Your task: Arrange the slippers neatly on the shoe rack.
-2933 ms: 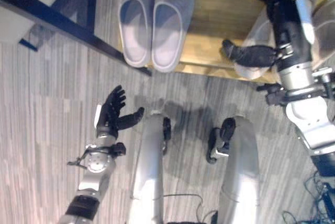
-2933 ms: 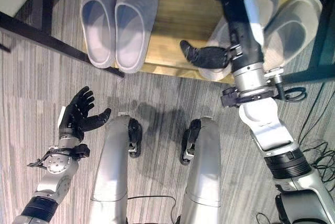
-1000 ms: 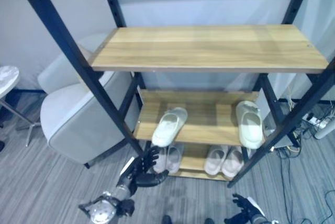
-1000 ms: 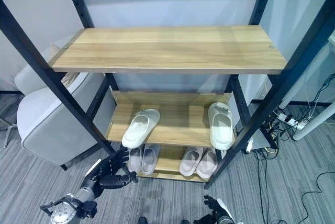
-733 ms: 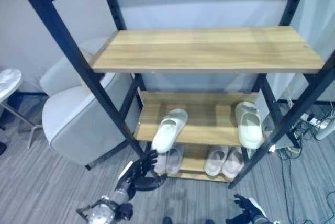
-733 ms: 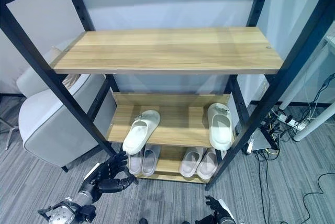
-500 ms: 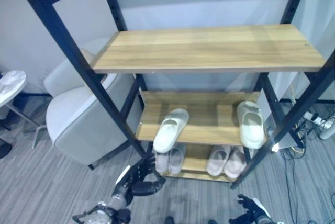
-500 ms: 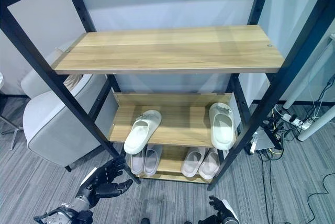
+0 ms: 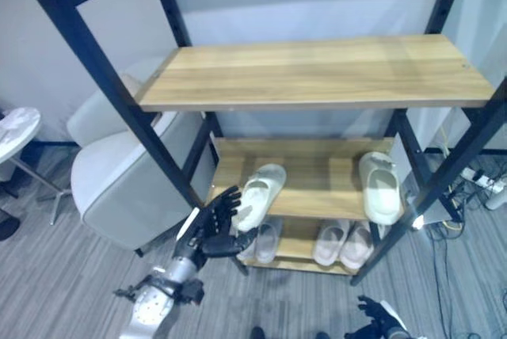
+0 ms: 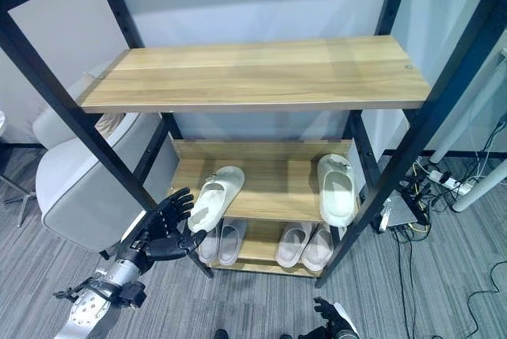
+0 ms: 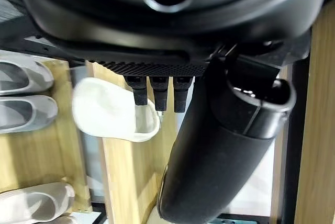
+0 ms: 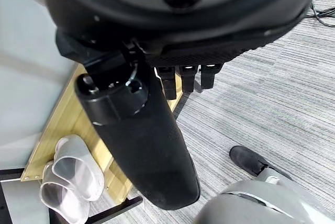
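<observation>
Left of centre, the open, empty left robot hand (image 9: 215,224) is raised beside the skewed slipper (image 9: 258,196), which must next be grasped and straightened on the middle shelf (image 9: 317,184).

You've got both eye views high up, angled down at the shoe rack (image 10: 253,78), well back; they share the whole rack, floor & left hand (image 10: 162,232) at lower left. Left wrist cam sits v. close behind its hand, facing the middle shelf (image 11: 125,171). Right wrist cam looks past its hand (image 12: 141,130) at floor & rack's bottom corner.
</observation>
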### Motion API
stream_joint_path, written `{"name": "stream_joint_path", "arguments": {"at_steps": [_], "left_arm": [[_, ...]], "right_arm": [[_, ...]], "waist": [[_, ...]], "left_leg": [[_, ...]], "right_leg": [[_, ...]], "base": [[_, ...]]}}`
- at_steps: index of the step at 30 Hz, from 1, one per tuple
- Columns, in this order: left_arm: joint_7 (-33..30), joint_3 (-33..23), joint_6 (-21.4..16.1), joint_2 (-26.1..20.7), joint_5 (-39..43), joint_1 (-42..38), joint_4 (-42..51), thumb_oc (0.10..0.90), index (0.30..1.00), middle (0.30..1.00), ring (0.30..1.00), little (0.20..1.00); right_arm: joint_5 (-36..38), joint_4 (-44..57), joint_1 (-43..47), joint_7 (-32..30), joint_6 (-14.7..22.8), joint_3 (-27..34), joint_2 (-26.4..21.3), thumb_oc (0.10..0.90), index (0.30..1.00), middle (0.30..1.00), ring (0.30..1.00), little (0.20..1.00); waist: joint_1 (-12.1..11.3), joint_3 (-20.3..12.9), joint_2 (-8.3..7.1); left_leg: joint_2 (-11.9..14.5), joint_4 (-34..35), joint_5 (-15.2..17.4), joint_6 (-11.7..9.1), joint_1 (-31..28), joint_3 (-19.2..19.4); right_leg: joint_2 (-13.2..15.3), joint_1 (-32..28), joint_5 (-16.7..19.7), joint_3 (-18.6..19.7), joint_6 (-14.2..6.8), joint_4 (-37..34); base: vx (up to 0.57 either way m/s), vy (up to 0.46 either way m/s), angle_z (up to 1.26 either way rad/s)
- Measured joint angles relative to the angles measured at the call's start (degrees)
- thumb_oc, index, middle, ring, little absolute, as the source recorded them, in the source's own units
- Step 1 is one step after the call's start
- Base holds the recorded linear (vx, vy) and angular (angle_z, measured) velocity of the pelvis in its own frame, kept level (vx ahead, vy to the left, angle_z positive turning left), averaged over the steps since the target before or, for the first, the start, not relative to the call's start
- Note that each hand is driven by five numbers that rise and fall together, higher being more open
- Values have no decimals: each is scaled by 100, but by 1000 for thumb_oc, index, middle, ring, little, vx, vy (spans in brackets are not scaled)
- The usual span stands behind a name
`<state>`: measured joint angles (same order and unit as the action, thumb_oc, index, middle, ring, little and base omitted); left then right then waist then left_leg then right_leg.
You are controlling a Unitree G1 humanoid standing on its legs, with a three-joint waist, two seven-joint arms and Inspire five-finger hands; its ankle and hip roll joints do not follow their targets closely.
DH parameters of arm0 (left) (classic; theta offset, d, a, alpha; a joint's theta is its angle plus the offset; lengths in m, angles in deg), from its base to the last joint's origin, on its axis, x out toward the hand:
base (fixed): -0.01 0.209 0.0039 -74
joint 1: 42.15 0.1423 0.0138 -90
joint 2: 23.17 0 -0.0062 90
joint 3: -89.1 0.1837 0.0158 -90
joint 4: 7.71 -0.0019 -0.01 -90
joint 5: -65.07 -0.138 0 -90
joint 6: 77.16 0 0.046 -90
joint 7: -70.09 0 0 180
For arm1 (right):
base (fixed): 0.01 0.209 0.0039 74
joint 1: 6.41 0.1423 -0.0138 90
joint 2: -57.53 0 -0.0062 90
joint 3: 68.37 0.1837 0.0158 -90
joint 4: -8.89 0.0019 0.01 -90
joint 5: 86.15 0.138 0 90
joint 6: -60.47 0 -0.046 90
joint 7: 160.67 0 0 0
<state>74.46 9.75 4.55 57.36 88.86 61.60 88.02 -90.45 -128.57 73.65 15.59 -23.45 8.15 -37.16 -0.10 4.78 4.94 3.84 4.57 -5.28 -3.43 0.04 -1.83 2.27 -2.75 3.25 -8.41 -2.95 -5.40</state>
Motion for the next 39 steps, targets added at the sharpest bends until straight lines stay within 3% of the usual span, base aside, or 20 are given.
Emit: {"name": "stream_joint_path", "arguments": {"at_steps": [18, 39], "left_arm": [[-1125, 138, -143, -17, -1994, -896, -773, 800, 900, 900, 900, 900], [-1560, 326, -143, -14, -2512, -1631, -1932, 800, 900, 900, 900, 900]], "right_arm": [[3, -6, -9, -78, 5, -13, 20, 800, 900, 900, 900, 900], [0, -2, 101, -178, 3, -51, 44, 800, 900, 900, 900, 900]], "waist": [[192, 50, -118], [477, -16, -112]], "left_leg": [[4, 0, 12, 1, -17, 137], [3, 1, 6, 14, 283, 427]], "right_leg": [[8, 39, 3, 114, -2, 0], [22, 481, 131, 394, -2, 6]], "base": [[22, 6, -3], [-8, 7, -7]]}}
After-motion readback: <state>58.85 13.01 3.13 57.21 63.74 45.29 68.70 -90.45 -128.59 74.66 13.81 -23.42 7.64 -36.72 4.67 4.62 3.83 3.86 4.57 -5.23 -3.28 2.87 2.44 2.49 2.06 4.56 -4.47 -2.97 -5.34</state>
